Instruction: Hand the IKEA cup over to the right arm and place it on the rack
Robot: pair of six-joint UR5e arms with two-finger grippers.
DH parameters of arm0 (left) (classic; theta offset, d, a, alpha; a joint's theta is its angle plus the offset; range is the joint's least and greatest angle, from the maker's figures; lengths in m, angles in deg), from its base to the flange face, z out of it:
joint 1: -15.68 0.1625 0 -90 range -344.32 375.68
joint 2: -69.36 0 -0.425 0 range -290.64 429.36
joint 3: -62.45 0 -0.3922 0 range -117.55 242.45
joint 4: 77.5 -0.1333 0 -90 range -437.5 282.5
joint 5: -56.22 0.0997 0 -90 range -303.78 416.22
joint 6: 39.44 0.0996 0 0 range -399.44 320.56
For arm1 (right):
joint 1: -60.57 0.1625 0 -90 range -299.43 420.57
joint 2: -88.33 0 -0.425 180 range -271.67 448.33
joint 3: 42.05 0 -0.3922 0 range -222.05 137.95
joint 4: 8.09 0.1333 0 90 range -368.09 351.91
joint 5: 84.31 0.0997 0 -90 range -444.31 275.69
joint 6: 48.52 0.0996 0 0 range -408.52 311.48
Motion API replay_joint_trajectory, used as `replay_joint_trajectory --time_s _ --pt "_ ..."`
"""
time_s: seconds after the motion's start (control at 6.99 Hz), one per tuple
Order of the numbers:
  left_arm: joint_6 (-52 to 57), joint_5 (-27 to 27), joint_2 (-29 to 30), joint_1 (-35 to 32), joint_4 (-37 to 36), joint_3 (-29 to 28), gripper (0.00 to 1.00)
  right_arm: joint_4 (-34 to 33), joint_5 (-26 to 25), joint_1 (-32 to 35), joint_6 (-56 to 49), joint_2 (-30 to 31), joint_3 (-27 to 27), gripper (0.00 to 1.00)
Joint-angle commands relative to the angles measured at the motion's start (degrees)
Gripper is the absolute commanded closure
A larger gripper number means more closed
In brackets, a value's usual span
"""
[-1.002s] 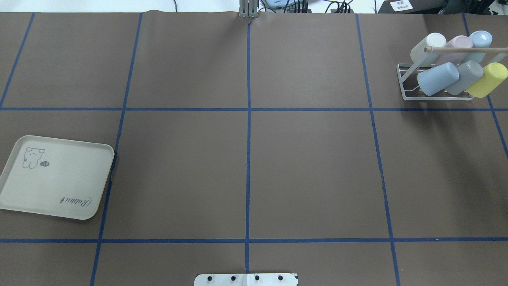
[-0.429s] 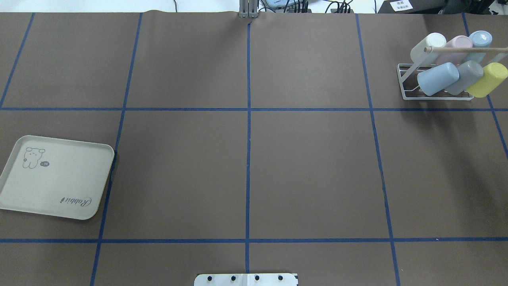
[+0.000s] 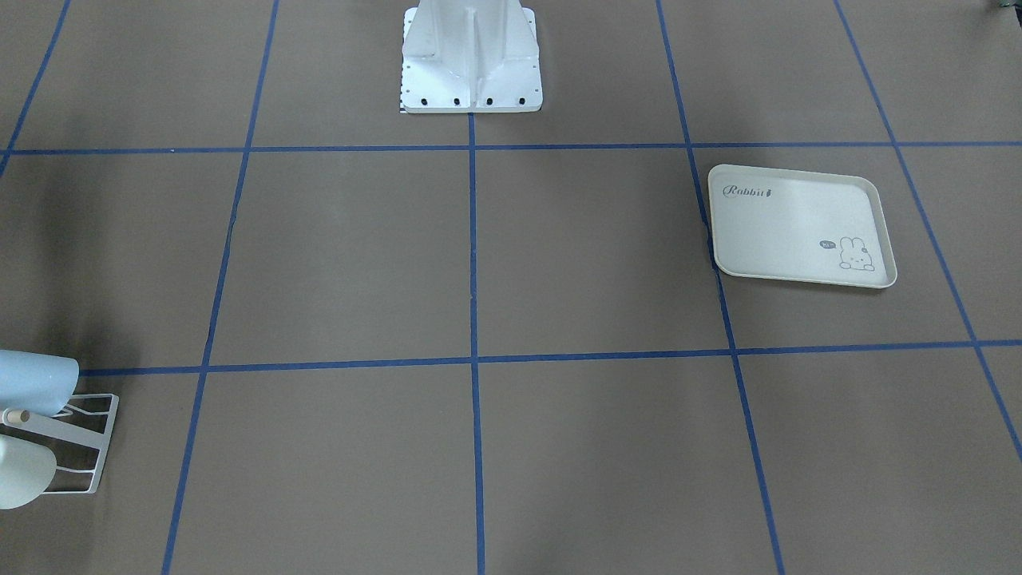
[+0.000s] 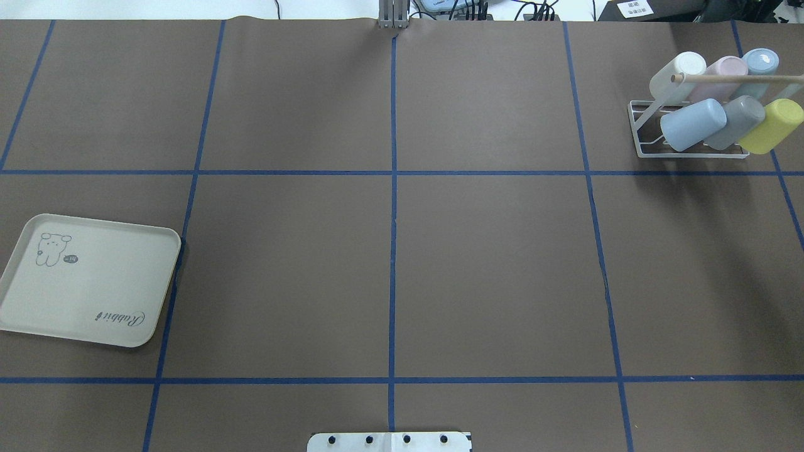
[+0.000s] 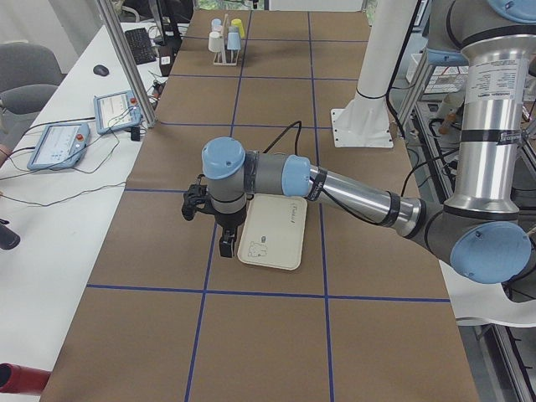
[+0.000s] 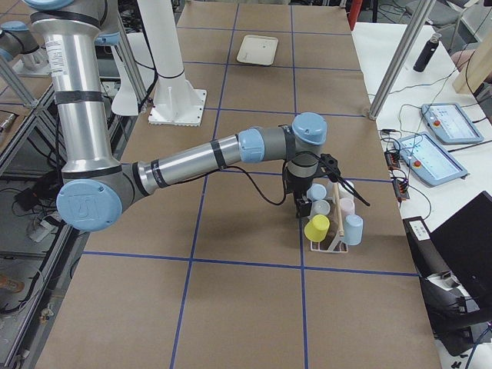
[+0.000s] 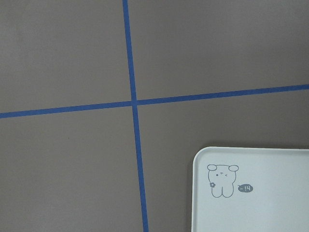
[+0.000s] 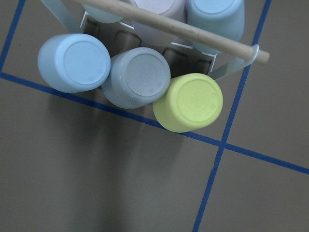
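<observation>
Six pastel plastic IKEA cups (image 4: 691,124) are seated on the small white wire rack (image 4: 634,129), and none is seen on the cream rabbit-print tray (image 4: 88,295), so placing is judged done. The right arm's black tool (image 6: 304,204), poised just above them, is best lifted straight up, clear of the wooden rail (image 4: 735,78). Whether it or the left tool (image 5: 227,243) is spread or pressed together cannot be told.

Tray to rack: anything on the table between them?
Nothing. Overhead view shows only bare brown paper and blue tape lines between the tray and the rack.
</observation>
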State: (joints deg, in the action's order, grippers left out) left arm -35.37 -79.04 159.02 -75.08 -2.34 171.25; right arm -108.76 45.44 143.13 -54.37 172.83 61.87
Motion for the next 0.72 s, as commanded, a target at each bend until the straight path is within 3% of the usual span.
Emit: replay_joint_trajectory --time_s 0.0,0.57 --pt "-0.2 -0.09 -1.07 0.05 0.07 1.24 0.0 1.26 0.07 -0.13 0.05 0.84 0.05 0.0" --pt "-0.29 -2.55 -1.16 0.05 0.07 0.8 0.0 1.26 0.24 -0.21 -0.22 0.75 -0.12 0.0"
